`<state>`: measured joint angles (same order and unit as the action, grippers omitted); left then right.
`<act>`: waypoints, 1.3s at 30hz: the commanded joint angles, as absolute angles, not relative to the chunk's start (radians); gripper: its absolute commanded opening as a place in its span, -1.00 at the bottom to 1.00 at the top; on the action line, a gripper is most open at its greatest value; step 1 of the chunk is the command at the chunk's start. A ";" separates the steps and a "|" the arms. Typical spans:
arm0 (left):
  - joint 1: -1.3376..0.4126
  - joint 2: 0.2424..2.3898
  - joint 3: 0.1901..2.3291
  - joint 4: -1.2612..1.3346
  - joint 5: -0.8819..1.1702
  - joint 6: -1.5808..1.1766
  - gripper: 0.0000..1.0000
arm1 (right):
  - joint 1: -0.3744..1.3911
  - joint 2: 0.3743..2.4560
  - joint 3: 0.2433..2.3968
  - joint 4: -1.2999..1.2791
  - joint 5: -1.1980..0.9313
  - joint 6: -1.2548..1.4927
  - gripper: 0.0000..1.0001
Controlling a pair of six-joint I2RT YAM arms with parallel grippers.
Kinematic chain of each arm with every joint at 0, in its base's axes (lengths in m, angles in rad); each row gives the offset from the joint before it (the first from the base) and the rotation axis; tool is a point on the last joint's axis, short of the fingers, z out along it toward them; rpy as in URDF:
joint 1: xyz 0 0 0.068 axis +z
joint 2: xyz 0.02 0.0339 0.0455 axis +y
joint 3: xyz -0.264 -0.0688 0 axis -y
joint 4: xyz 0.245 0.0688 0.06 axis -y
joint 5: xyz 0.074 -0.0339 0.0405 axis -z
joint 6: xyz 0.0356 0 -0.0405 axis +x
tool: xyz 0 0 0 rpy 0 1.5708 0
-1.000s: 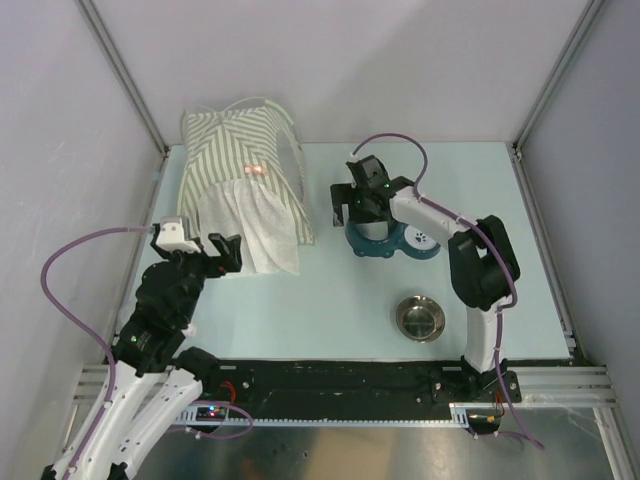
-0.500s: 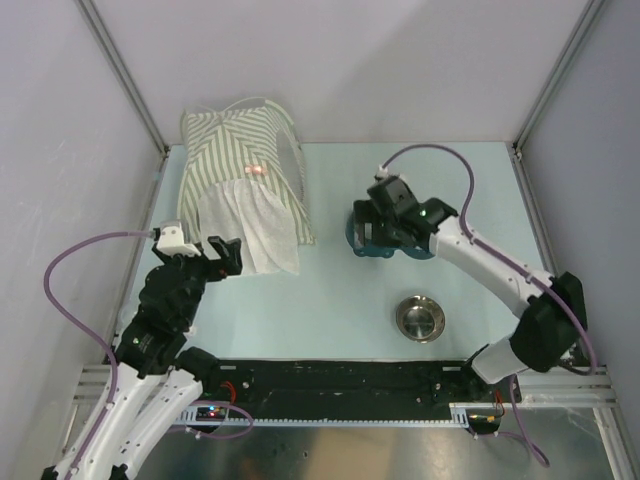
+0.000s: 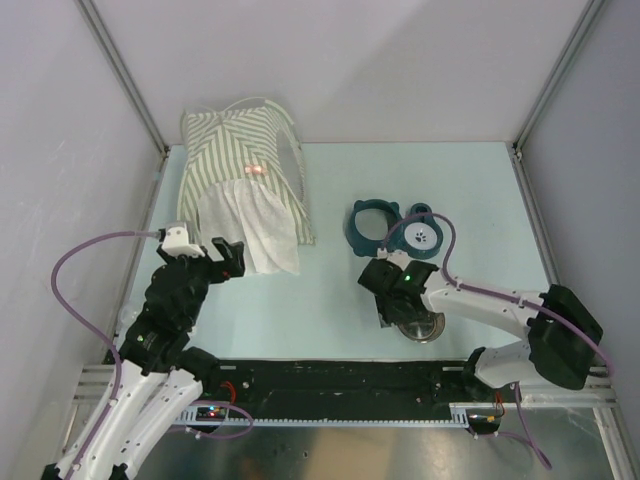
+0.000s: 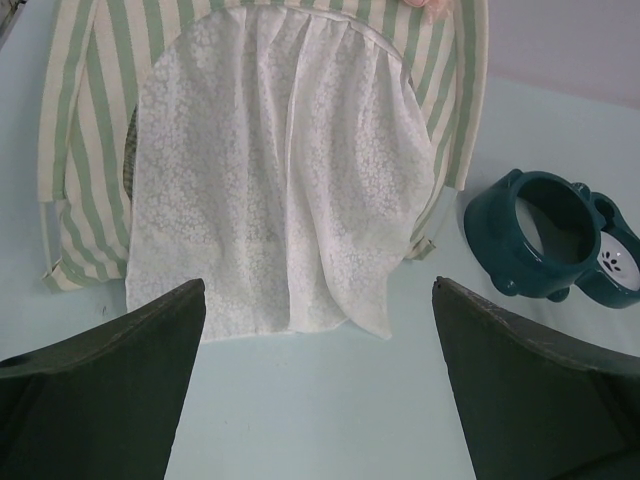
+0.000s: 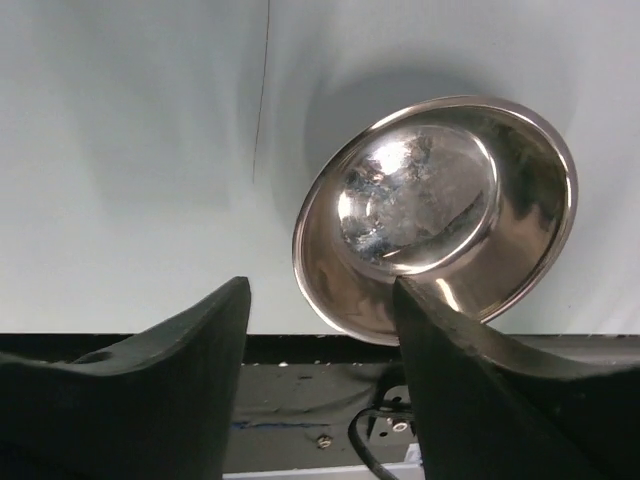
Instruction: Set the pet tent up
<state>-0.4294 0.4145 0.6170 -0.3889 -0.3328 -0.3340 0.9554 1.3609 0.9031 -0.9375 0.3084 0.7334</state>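
Tent (image 3: 245, 185) sits far left on the tabletop (image 3: 330, 190), flap down. Left pincer (image 4: 318, 390) hovers wide open before it. Right pincer (image 5: 320, 300), jaws apart, straddles the bowl (image 5: 440, 200) rim. Furnishing step, I'd say. Next: clamp the rim and lift cleanly.

Pale blue table (image 3: 300, 290), striped pet tent (image 3: 240, 170), teal bowl holder (image 4: 497, 262), steel bowl (image 5: 420, 210)

There is one striped pet tent (image 3: 235, 150) at upper left. One teal bowl stand (image 3: 372, 232) with one white bowl (image 3: 422, 236) sits at centre, and one steel bowl (image 5: 440, 210) below it.
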 commanded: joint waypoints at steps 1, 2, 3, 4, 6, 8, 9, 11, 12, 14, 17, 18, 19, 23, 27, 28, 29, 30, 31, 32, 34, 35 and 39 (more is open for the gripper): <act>-0.423 0.418 0.617 -0.378 -0.323 -0.347 0.97 | 0.986 1.412 0.867 -0.840 0.352 0.745 0.12; -0.423 0.415 0.617 -0.381 -0.324 -0.344 0.97 | 0.990 1.431 0.866 -0.830 0.365 0.739 -0.01; -0.423 0.412 0.617 -0.382 -0.326 -0.341 0.97 | 0.997 1.459 0.868 -0.826 0.383 0.735 -0.12; -0.423 0.407 0.617 -0.386 -0.327 -0.341 0.97 | 1.002 1.482 0.872 -0.831 0.398 0.739 -0.17; -0.424 0.396 0.614 -0.391 -0.337 -0.339 0.97 | 1.019 1.526 0.878 -0.834 0.432 0.744 -0.27; -0.424 0.384 0.611 -0.395 -0.351 -0.336 0.97 | 1.034 1.566 0.885 -0.837 0.456 0.752 -0.36; -0.424 0.379 0.610 -0.397 -0.356 -0.334 0.97 | 1.043 1.579 0.892 -0.839 0.471 0.758 -0.43; -0.424 0.371 0.608 -0.399 -0.360 -0.331 0.97 | 1.057 1.604 0.916 -0.860 0.509 0.767 -0.69; -0.424 0.370 0.609 -0.401 -0.359 -0.330 0.97 | 1.061 1.617 0.931 -0.872 0.525 0.769 -0.85; -0.423 0.370 0.610 -0.406 -0.359 -0.329 0.97 | 1.070 1.637 0.987 -0.898 0.562 0.759 -0.96; -0.424 0.366 0.611 -0.411 -0.362 -0.328 0.97 | 1.074 1.668 1.082 -0.946 0.624 0.727 -1.00; -0.424 0.363 0.612 -0.412 -0.364 -0.327 0.97 | 1.075 1.678 1.120 -0.957 0.649 0.715 -1.00; -0.423 0.361 0.612 -0.414 -0.365 -0.325 0.97 | 1.075 1.686 1.151 -0.968 0.670 0.697 -1.00; -0.424 0.352 0.619 -0.423 -0.368 -0.321 0.97 | 1.061 1.710 1.291 -0.976 0.746 0.617 -1.00; -0.423 0.347 0.630 -0.435 -0.368 -0.321 0.97 | 1.007 1.739 1.412 -0.918 0.778 0.514 -1.00; -0.424 0.347 0.632 -0.437 -0.368 -0.322 0.97 | 0.986 1.744 1.438 -0.895 0.777 0.475 -1.00; -0.424 0.347 0.635 -0.439 -0.368 -0.322 0.97 | 0.968 1.749 1.457 -0.863 0.777 0.447 -1.00; -0.424 0.348 0.637 -0.441 -0.368 -0.323 0.97 | 0.945 1.754 1.477 -0.836 0.770 0.411 -1.00; -0.425 0.349 0.640 -0.444 -0.367 -0.323 0.97 | 0.927 1.765 1.495 -0.796 0.764 0.382 -1.00; -0.424 0.349 0.642 -0.446 -0.367 -0.325 0.97 | 0.904 1.775 1.509 -0.758 0.759 0.353 -1.00; -0.424 0.350 0.646 -0.450 -0.366 -0.327 0.97 | 0.860 1.804 1.539 -0.701 0.738 0.309 -1.00; -0.423 0.351 0.648 -0.451 -0.367 -0.329 0.97 | 0.839 1.821 1.551 -0.673 0.722 0.291 -1.00; -0.424 0.351 0.655 -0.452 -0.371 -0.332 0.97 | 0.784 1.883 1.593 -0.569 0.657 0.219 -1.00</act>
<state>-0.4294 0.3565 0.6170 -0.4564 -0.3492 -0.3321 0.8238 1.8259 1.5269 -0.7170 0.6933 0.3317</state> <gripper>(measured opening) 0.985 0.047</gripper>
